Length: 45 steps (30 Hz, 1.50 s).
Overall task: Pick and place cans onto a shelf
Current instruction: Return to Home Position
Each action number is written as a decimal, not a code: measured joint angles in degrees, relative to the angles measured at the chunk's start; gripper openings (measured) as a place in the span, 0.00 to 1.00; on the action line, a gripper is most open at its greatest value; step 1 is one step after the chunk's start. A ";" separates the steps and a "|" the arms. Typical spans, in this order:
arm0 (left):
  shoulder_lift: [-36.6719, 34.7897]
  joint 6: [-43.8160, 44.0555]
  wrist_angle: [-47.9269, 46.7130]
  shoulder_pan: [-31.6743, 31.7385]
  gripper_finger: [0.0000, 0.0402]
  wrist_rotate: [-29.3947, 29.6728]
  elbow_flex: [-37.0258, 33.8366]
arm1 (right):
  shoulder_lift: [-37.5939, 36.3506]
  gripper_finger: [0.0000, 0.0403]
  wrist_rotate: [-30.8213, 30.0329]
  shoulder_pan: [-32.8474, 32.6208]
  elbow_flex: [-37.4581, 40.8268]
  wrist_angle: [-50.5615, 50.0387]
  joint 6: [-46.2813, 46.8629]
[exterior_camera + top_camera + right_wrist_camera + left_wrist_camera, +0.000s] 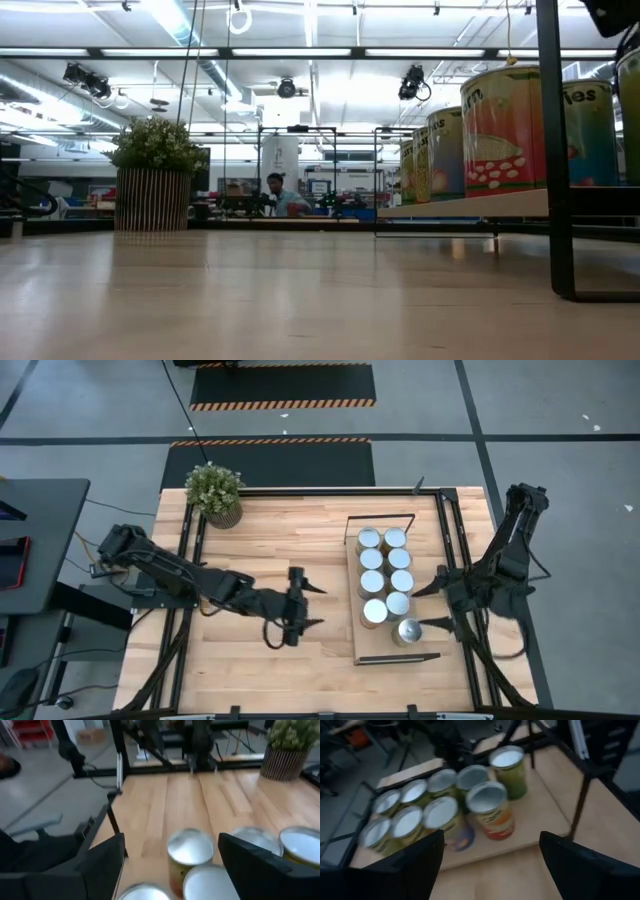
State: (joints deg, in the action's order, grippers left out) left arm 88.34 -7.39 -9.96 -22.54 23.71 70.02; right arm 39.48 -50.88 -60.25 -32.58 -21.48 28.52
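Several cans (385, 572) stand upright in two rows on the shelf (373, 646), a light-wood board with black frame ends. One more can (408, 631) stands alone at the shelf's near end. My left gripper (313, 606) hovers open over bare table left of the shelf, pointing at the cans (445, 805). My right gripper (431, 606) hangs open at the shelf's right side, above the cans (190, 849). In the low view the cans (505, 130) stand on the raised board (470, 205).
A potted plant (214, 494) stands at the table's far left corner. Black frame rails (448, 530) run along the table's left and right sides. Bare tabletop (260, 540) lies between the plant, the left arm and the shelf. A person (275, 195) shows far off in the room.
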 joint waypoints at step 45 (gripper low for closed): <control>-68.35 8.74 35.84 7.22 0.02 -4.21 -69.50 | -39.25 0.72 5.75 24.65 32.22 56.14 -33.91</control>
State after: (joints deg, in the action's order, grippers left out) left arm 20.00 1.36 25.88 -15.33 19.50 0.51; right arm 0.23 -45.12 -35.59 -0.36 34.65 -5.39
